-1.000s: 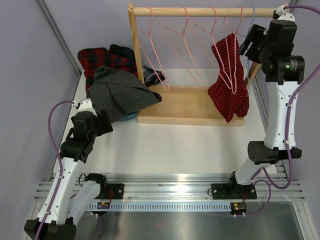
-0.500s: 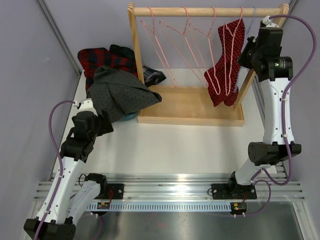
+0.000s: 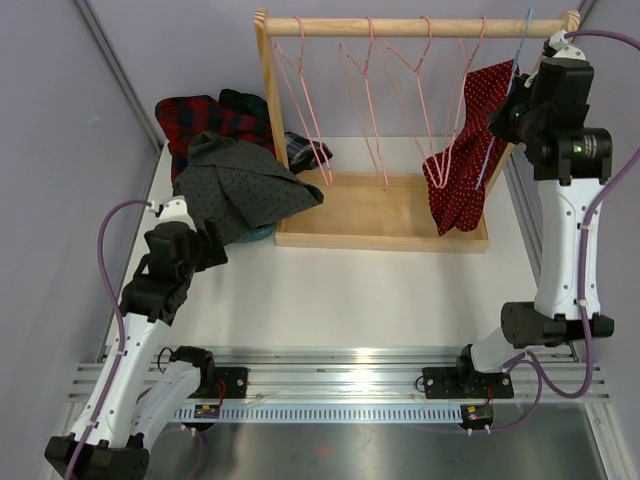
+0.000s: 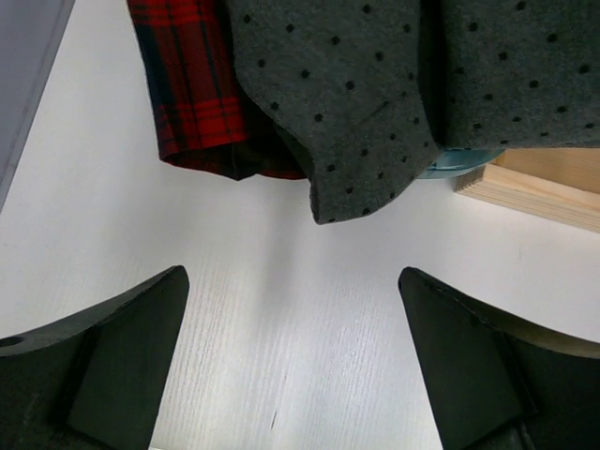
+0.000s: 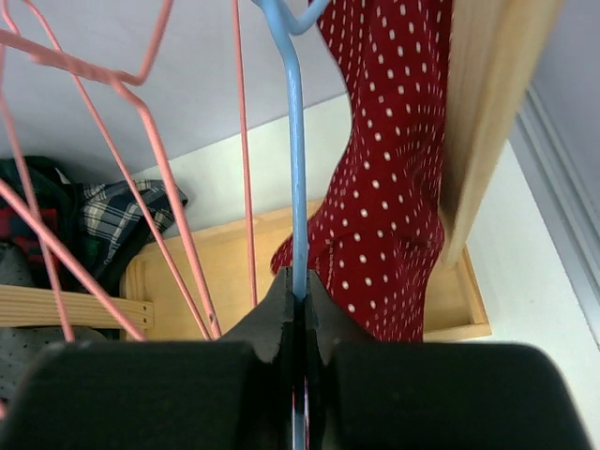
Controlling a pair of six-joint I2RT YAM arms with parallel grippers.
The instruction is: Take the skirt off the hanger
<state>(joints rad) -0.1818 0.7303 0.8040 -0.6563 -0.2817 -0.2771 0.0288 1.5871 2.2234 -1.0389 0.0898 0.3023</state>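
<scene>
1. right pincer (image 5: 298,292) is pressed together on the blue hanger (image 5: 292,141) wire, up by the right end of the wooden rail (image 3: 420,24).
2. red dotted skirt (image 3: 460,190) hangs at that end of the rack, bunched against the pink hangers (image 5: 183,230). Can't tell which hanger carries it.
3. left pincer (image 4: 292,361) is spread wide and empty, low over the bench (image 4: 281,262), near the grey dotted garment (image 4: 375,94).
4. handling guess: skirt is light, soft and floppy, not fragile. It will likely drape and snag on the wire.
5. hold: pinch a cloth fold at the waist near the wire and pull it off while the hanger is kept steady.
</scene>
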